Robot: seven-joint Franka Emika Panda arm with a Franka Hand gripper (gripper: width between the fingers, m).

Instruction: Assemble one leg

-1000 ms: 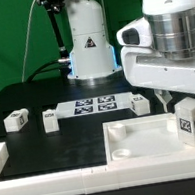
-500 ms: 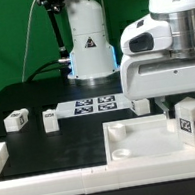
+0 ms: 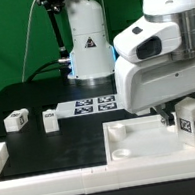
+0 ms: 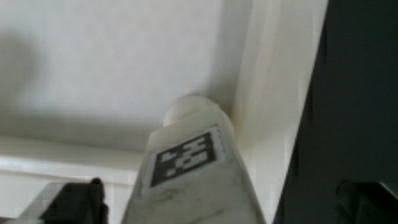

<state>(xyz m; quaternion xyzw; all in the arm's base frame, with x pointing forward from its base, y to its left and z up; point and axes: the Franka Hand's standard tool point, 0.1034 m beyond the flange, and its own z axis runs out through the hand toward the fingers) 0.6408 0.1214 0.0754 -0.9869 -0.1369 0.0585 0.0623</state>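
One leg (image 3: pixel 191 118), a small white block with a black-and-white tag, stands upright on the right part of the large white panel (image 3: pixel 142 137). My gripper (image 3: pixel 178 115) hangs low over it, with one dark finger (image 3: pixel 167 116) showing just beside the block on the exterior view's left. In the wrist view the leg (image 4: pixel 192 165) fills the space between the two dark fingertips of the gripper (image 4: pixel 222 205). The jaws are open, and a gap shows between the leg and one finger (image 4: pixel 80 203).
Two more legs (image 3: pixel 15 120) (image 3: pixel 50 120) lie on the black table at the exterior view's left. The marker board (image 3: pixel 87 107) lies behind the panel. The robot base (image 3: pixel 88 46) stands at the back. A white raised rim (image 3: pixel 1 155) borders the front left.
My gripper has turned in place at the upright leg. The leg and the other parts have not moved.
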